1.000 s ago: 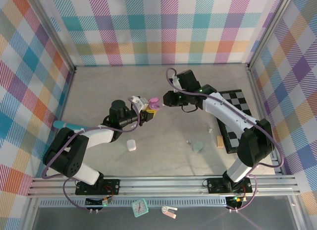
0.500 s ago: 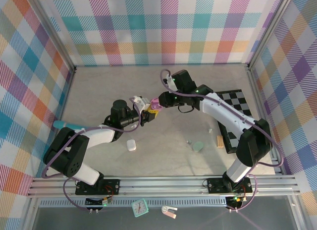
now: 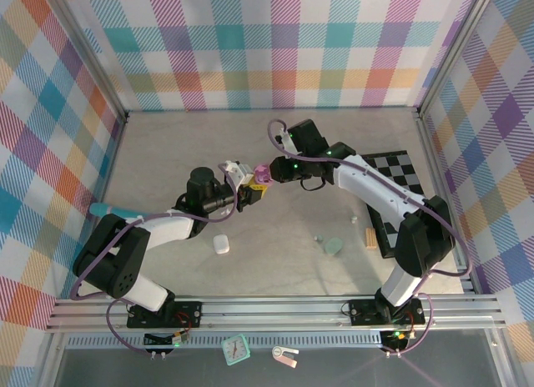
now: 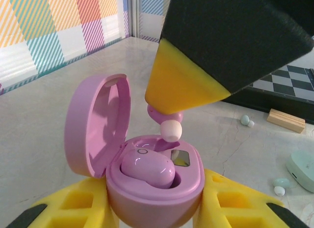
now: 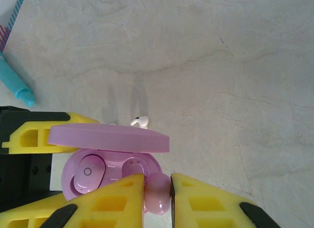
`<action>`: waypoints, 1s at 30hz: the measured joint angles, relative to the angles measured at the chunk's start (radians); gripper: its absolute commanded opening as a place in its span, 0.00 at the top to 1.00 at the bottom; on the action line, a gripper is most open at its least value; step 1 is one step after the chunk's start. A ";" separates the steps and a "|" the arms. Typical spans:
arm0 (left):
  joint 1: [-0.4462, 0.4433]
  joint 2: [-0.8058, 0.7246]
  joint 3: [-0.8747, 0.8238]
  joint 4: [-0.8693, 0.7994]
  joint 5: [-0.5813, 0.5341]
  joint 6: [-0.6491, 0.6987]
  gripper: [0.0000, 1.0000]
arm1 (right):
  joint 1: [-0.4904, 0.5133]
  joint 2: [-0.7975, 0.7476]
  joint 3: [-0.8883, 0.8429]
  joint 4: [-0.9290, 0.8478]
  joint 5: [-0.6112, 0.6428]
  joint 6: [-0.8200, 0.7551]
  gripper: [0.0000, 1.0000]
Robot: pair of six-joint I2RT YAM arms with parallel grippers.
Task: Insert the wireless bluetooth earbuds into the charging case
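My left gripper (image 4: 154, 208) is shut on an open pink charging case (image 4: 147, 188), lid up at the left (image 4: 95, 125). One pink earbud (image 4: 147, 169) lies seated in its near slot; the other slot (image 5: 133, 168) is empty. My right gripper (image 5: 157, 191) is shut on a second pink earbud (image 5: 157, 194), whose pale tip (image 4: 170, 130) hangs just above the case. In the top view both grippers meet at mid-table, with the case (image 3: 261, 172) between them.
A white earbud (image 5: 139, 122) lies on the table beyond the case. A white case (image 3: 220, 244) lies near the left arm; a pale green case (image 3: 334, 247) with small earbuds (image 4: 281, 185), a wooden block (image 3: 370, 238) and a checkered board (image 3: 400, 195) sit to the right. A teal object (image 3: 108, 209) lies left.
My right gripper has moved left with the pink earbud, closing the gap until it sits over the open case held by the left gripper. The left arm has stayed still.
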 measured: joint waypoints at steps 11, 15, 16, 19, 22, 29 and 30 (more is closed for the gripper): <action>-0.001 0.000 0.006 -0.016 0.001 0.000 0.68 | 0.001 0.022 0.001 0.005 -0.001 -0.011 0.78; -0.001 0.000 0.008 -0.023 0.008 0.000 0.68 | 0.004 0.029 0.007 0.003 -0.001 -0.014 0.77; -0.001 0.000 0.008 -0.024 0.008 0.000 0.68 | 0.005 0.031 0.011 0.003 -0.001 -0.015 0.77; -0.001 0.000 0.010 -0.023 0.008 0.000 0.68 | 0.006 0.033 0.017 0.003 -0.004 -0.015 0.77; -0.001 0.000 0.010 -0.023 0.008 0.000 0.68 | 0.006 0.033 0.018 0.003 -0.008 -0.015 0.77; -0.001 0.004 0.015 -0.022 0.011 -0.004 0.68 | 0.017 0.034 0.018 0.003 -0.012 -0.014 0.71; -0.001 0.004 0.016 -0.021 0.012 -0.004 0.68 | 0.017 0.034 0.018 0.003 -0.012 -0.014 0.71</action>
